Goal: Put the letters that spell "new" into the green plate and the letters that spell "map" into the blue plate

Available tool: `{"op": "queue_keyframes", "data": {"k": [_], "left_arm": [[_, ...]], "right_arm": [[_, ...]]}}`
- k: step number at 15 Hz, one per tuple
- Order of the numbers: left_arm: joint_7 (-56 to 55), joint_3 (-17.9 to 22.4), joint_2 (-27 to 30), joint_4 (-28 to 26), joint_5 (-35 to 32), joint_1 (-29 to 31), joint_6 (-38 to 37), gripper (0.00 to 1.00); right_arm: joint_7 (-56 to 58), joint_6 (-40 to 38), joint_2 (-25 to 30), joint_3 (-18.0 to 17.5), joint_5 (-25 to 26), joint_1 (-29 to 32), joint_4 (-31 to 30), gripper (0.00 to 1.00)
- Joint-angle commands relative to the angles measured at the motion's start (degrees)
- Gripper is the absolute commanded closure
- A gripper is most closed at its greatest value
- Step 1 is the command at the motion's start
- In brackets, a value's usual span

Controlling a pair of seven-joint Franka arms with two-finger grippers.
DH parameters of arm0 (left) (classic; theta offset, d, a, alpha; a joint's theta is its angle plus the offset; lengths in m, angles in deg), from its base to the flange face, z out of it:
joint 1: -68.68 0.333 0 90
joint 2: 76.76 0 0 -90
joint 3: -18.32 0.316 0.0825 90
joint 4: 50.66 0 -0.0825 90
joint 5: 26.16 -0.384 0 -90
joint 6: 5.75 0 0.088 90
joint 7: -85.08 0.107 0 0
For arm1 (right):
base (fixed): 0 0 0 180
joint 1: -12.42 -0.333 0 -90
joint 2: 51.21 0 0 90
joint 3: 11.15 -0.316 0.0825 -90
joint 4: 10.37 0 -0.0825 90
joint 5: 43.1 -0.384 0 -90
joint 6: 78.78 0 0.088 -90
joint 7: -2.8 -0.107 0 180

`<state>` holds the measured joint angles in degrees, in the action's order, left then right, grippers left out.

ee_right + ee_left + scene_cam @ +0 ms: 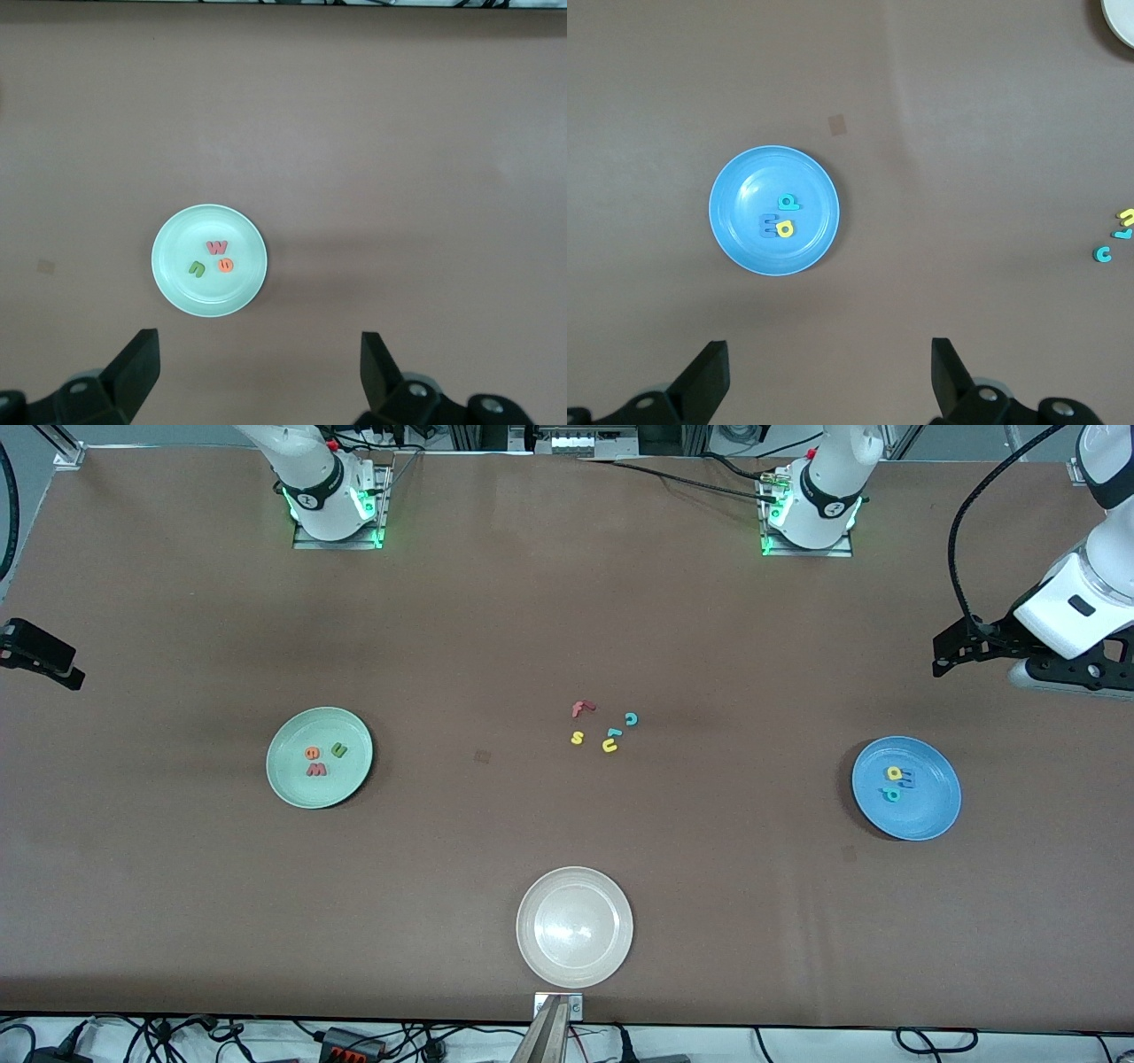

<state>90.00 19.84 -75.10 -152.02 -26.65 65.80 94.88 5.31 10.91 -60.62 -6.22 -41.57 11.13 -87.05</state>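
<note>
The green plate point(292, 779) point(177, 283) holds the dark green "n" point(338, 750) point(197, 266), orange "e" point(312, 753) point(226, 265) and reddish-pink "w" point(316, 770) point(217, 247). On the blue plate point(930, 810) point(740, 226) lie the blue "m" point(905, 777) point(769, 225), yellow "a" point(894, 772) point(785, 229) and teal "p" point(891, 794) point(788, 203). My left gripper point(946, 657) point(830, 372) hangs open and empty high over the left arm's end of the table. My right gripper point(49, 662) point(260, 367) hangs open and empty high over the right arm's end.
Loose letters lie mid-table: a red "f" point(581, 708), a teal "c" point(631, 718), a yellow "s" point(577, 737), a yellow "u" point(609, 746) and a small teal piece point(613, 732). A whitish-beige plate point(574, 926) sits nearest the front camera.
</note>
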Motion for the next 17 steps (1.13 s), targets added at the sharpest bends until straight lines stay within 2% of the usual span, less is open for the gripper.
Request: {"op": "queue_keyframes", "data": {"k": [1, 8, 17], "left_arm": [[0.3, 0.6, -0.8, 1.9, 0.9, -0.9, -1.5, 0.0], [0.2, 0.3, -0.8, 2.0, 0.8, -1.1, -1.5, 0.0], [0.3, 0.0, -0.8, 2.0, 0.8, -0.8, -1.6, 0.0]], "right_arm": [[0.3, 0.7, 2.8, -1.4, 0.5, 1.4, -5.0, 0.0], [-0.2, 6.6, 12.4, -1.1, -0.1, 1.4, -19.4, 0.0], [-0.4, 5.7, 14.5, -1.1, 0.0, 1.4, -22.5, 0.0]]}}
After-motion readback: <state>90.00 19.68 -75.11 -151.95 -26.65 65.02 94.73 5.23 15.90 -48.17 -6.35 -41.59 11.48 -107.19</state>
